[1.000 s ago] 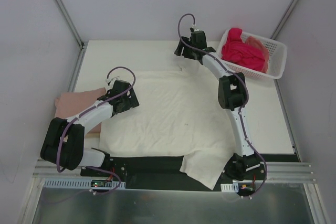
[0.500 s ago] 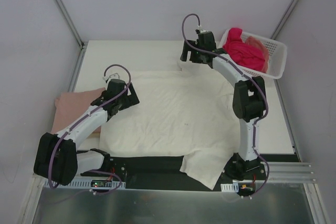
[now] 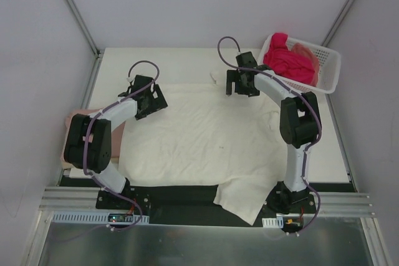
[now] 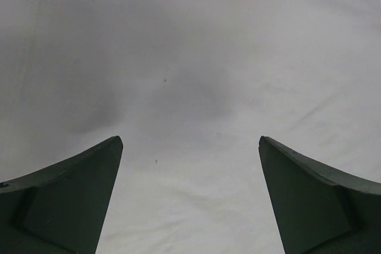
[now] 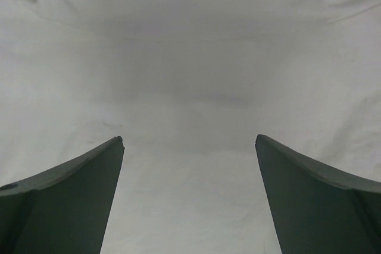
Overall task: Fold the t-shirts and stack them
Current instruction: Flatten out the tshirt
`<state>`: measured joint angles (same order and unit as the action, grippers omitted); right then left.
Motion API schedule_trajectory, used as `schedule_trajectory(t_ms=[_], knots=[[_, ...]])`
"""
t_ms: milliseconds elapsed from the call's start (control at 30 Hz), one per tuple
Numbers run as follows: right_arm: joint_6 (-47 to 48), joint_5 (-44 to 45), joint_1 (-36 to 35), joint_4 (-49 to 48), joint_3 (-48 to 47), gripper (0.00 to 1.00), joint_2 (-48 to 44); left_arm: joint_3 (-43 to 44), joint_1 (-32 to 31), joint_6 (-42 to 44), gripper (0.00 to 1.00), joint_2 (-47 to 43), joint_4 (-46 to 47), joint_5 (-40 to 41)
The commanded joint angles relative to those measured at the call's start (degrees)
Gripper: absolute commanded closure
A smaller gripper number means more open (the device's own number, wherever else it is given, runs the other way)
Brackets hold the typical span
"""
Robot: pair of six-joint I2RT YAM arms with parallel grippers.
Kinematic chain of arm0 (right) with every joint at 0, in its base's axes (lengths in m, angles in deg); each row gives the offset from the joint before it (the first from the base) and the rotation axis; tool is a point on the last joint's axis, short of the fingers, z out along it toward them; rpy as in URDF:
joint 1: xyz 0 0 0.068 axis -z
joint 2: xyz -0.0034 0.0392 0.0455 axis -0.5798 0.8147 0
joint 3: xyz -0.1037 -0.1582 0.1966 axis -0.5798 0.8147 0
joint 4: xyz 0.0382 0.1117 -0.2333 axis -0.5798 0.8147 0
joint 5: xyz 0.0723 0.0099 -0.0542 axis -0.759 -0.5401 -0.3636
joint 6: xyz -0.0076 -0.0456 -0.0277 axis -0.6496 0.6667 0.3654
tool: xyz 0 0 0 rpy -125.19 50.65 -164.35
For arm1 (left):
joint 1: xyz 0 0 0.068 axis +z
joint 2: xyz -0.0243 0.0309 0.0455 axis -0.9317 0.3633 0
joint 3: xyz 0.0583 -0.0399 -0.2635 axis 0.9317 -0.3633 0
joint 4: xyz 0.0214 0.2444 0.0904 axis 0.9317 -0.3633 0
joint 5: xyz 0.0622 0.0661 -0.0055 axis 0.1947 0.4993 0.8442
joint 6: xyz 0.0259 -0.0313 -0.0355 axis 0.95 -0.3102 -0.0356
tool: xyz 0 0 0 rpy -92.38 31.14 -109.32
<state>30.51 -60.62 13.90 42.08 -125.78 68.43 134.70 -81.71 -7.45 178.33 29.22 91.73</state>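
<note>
A cream-white t-shirt lies spread flat across the table, one corner hanging over the near edge. My left gripper hovers over its far left corner, open, with only cloth showing between its fingers. At the shirt's far right edge, by the collar, my right gripper also stands open, above plain cloth with nothing gripped. A dusty pink folded t-shirt lies at the left, largely hidden by the left arm. Magenta and peach t-shirts are heaped in the basket.
The white lattice basket stands at the back right corner, close to my right arm's forearm. Metal frame posts rise at both back corners. A black strip and the arm bases run along the table's near edge.
My right gripper opened, let go of the shirt's far edge and drew back toward me and rightward. The left gripper moved forward along the shirt's far left corner, its arm folding up.
</note>
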Motion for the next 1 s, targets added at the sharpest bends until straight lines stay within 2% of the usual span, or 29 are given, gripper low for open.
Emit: schedule_trajectory(t_ms=[0, 167, 367, 467, 600, 767, 833, 967], knots=[[1.98, 3.73, 1.06, 5.64, -6.47, 0.03, 5.51, 7.05, 1.06, -0.70, 0.01, 7.22, -2.74, -2.46], [1.10, -0.82, 3.16, 6.69, -11.38, 0.03, 10.35, 13.92, 1.24, -1.13, 0.01, 15.05, -6.17, -2.04], [2.06, -7.67, 4.22, 13.72, -29.31, 0.03, 22.30, 26.29, 3.25, -2.45, 0.01, 24.28, -11.62, -2.11], [2.15, -7.95, 4.93, 14.96, -37.22, 0.03, 28.27, 31.13, 4.83, -3.33, 0.01, 29.02, -12.59, -3.52], [0.66, -12.42, 5.89, 7.86, -40.04, 0.03, 29.78, 38.70, 6.42, -3.16, 0.01, 34.21, -13.64, -5.36], [0.83, -9.98, 6.16, 0.99, -43.56, 0.03, 29.70, 46.44, 6.78, -1.93, 0.01, 37.83, -14.17, -6.77], [1.53, -11.20, 6.07, 0.10, -44.00, 0.03, 29.09, 47.06, 6.78, -1.40, 0.01, 37.13, -14.17, -7.38], [4.25, -12.26, 5.28, 0.10, -41.64, 0.03, 22.61, 44.96, 6.25, -0.35, 0.01, 29.95, -14.26, -9.23]])
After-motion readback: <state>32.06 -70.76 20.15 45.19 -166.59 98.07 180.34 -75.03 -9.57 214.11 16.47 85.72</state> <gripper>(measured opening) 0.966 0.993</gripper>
